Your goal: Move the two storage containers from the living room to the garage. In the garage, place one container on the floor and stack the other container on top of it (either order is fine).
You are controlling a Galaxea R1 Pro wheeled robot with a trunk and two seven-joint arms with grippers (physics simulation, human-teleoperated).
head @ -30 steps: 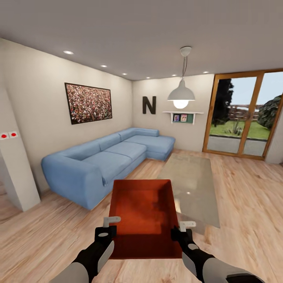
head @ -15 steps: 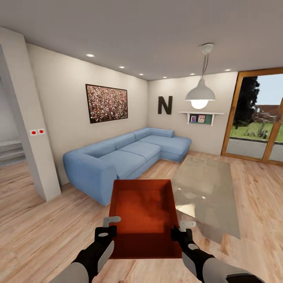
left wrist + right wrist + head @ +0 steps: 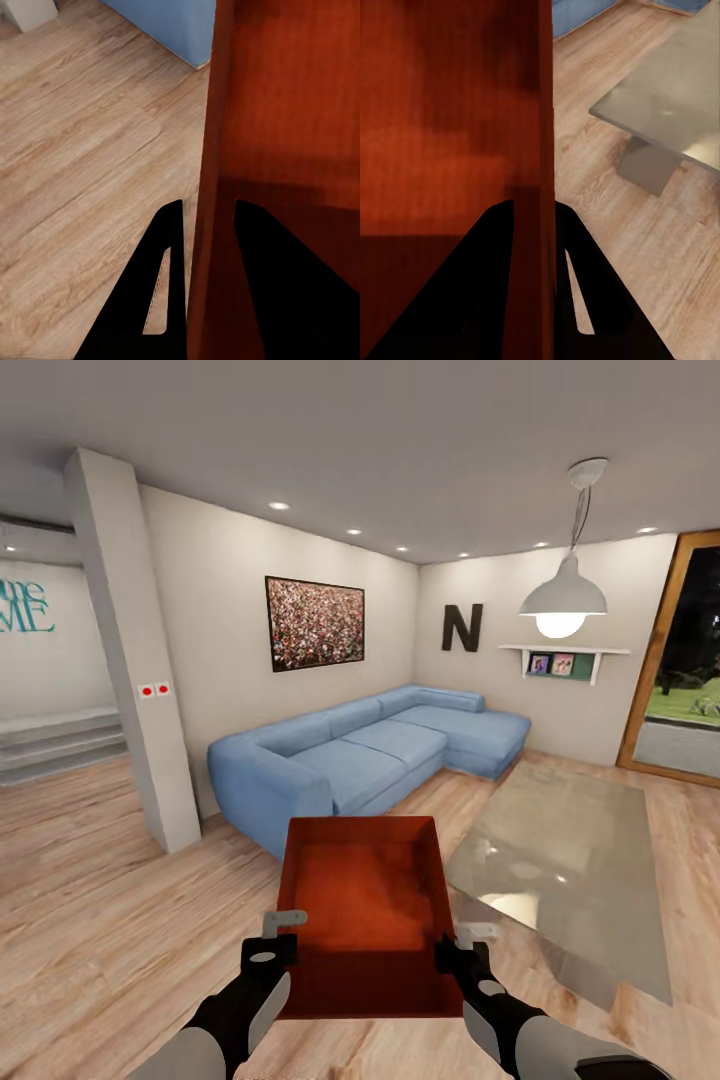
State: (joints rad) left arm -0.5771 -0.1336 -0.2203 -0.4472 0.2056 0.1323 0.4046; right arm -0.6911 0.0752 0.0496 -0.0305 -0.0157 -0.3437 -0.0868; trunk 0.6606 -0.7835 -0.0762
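In the head view, at the far left, a white square pillar (image 3: pixel 135 650) with two small red dots stands on the light wood plank floor (image 3: pixel 90 900), and low grey steps (image 3: pixel 60 745) lie beyond it. A blue L-shaped fabric sofa (image 3: pixel 370 755) runs along the wall under a dark-framed speckled picture (image 3: pixel 314 623) and a black letter N (image 3: pixel 461 627). In the middle foreground the red-orange open-topped rectangular storage container (image 3: pixel 365 905) is held up off the floor between both arms. The left gripper (image 3: pixel 268 942) is clenched on the container's left wall (image 3: pixel 206 195), one finger either side. The right gripper (image 3: pixel 468 948) pinches the right wall (image 3: pixel 540 180) likewise. To the right stand the low grey glass-topped table (image 3: pixel 565 860), near the container's right edge, a white pendant lamp (image 3: pixel 562 600) and a wood-framed glass door (image 3: pixel 680 660).
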